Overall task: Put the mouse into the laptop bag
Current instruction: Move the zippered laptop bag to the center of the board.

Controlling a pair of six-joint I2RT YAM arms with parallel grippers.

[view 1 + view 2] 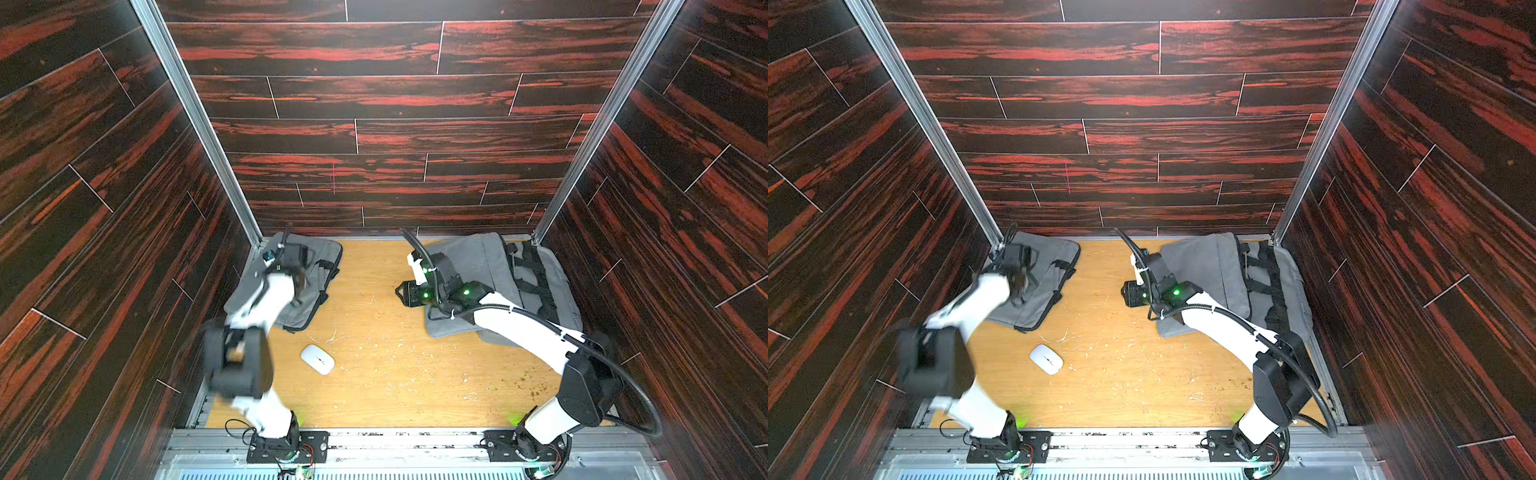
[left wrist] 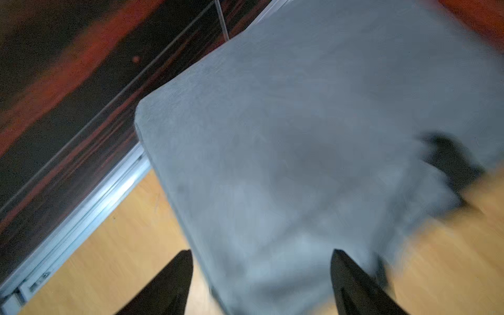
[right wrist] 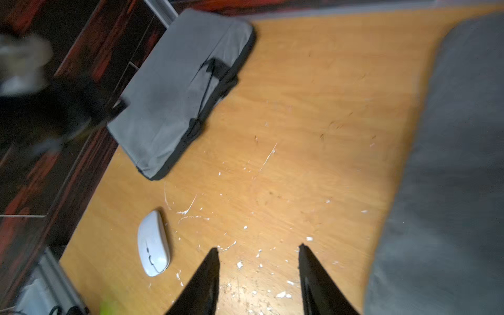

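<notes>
Scuffed wooden tabletop (image 1: 395, 382), walled in by dark red-grained panels (image 1: 395, 95). Mouse (image 1: 317, 359), white, is lying on the wood at lower centre-left in both top views, ungripped, just below the smaller grey bag (image 1: 326, 253). Left gripper (image 2: 261, 253) is hovering over that bag, fingers spread and empty, probably to open it. Right gripper (image 3: 259, 248) is hanging beside the strapped grey bag (image 1: 469, 257), fingers parted and empty, facing the mouse, so it is likely the picker.
</notes>
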